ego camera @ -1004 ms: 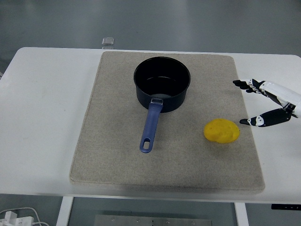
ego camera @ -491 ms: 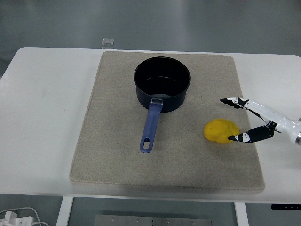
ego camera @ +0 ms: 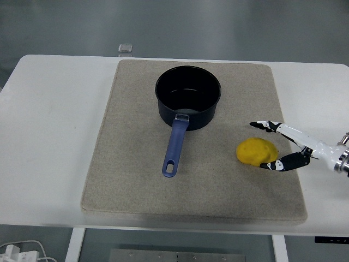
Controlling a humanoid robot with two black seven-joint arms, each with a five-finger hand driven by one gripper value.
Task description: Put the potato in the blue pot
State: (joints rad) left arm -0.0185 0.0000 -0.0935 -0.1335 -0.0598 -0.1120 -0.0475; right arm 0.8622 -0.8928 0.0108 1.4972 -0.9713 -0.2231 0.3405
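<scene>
fingers of the right robot hand spread around the potato, wrist cut off at frame edge.

No text, label, brand, number or sign is showing legibly anywhere. The blue pot and the potato just right of its handle are showing plain, unmarked surfaces, as is the grey mat under the pot

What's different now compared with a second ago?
The right hand came in from the table's right edge toward the potato, its open fingers now around the potato's right side, no grip yet. Potato, blue pot and mat stayed put.
</scene>
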